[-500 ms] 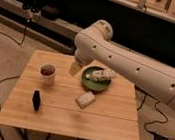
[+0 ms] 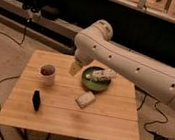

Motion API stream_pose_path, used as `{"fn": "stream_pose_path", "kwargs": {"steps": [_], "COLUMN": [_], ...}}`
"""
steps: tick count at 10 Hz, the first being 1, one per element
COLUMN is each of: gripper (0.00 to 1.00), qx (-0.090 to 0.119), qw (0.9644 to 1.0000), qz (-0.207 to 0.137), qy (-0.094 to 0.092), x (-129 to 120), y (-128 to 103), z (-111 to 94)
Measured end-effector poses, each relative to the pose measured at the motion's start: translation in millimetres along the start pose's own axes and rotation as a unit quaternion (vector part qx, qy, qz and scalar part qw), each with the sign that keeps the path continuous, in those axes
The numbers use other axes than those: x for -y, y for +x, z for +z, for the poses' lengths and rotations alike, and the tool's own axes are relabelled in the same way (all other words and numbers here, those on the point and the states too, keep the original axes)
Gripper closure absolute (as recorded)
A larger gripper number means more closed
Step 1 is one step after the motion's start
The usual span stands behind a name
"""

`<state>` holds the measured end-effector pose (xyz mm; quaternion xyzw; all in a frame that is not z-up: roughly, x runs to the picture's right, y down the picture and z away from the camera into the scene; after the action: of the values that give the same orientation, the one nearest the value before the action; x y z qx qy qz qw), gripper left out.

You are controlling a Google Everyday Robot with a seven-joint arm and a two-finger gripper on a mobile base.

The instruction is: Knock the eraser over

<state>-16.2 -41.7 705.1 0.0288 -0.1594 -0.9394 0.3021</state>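
Note:
The eraser (image 2: 36,100) is a small black block standing upright near the front left of the wooden table (image 2: 106,126). My white arm reaches in from the right across the back of the table. The gripper (image 2: 74,69) hangs below the arm's elbow over the middle back of the table, between the mug and the bowl. It is well behind and to the right of the eraser, and apart from it.
A white mug (image 2: 47,73) with dark liquid stands behind the eraser. A green bowl (image 2: 90,82) holding a pale object sits right of the gripper. A flat whitish block (image 2: 85,99) lies mid-table. Cables run over the floor around the table.
The arm and gripper have not moved. The eraser, mug, bowl and whitish block have not moved.

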Motion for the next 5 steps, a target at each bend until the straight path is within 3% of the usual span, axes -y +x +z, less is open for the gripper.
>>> {"fn": "stream_pose_path", "kwargs": {"steps": [5], "gripper": [0.2], "qx": [0.001], "qw": [1.0], "qz": [0.0], "qy": [0.001], "x": [0.5], "y": [-0.7], "z": [1.6]}}
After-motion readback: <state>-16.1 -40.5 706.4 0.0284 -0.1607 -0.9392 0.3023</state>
